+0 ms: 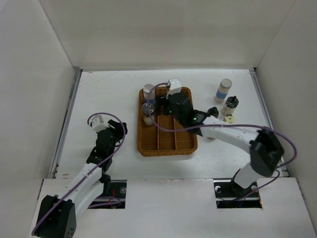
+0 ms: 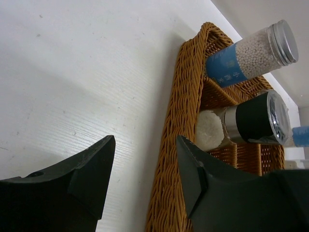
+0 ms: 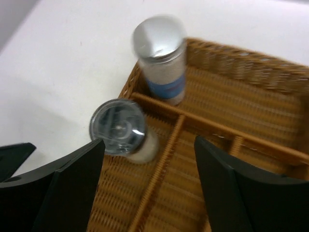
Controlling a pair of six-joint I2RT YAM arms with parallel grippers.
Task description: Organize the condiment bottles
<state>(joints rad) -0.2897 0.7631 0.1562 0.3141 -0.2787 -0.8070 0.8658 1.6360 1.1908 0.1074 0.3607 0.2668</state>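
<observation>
Spread wide and empty over the wicker tray point(image 1: 167, 149), the right gripper point(image 3: 148, 145) sits nearer the upright bottles point(image 1: 224, 90) on the table to its right than the less open, empty left gripper point(image 2: 145, 141).

We found the tray point(image 1: 142, 144) lying mid-way across the table point(image 1: 99, 89), with two bottles standing in its left side: a cylinder bottle point(image 1: 148, 91) in the far cross compartment's left corner, and a shaker point(image 1: 147, 113) just before it in the leftmost long compartment. The right end effector point(image 3: 148, 145) hung above the tray, right of both. On the table right of the tray stood at least four more, among them a second cylinder point(image 1: 224, 90) farthest back, a jar point(image 1: 230, 104) before it, a small pot point(image 1: 229, 118) nearest. The left end effector point(image 2: 145, 142) sat left of the tray.
</observation>
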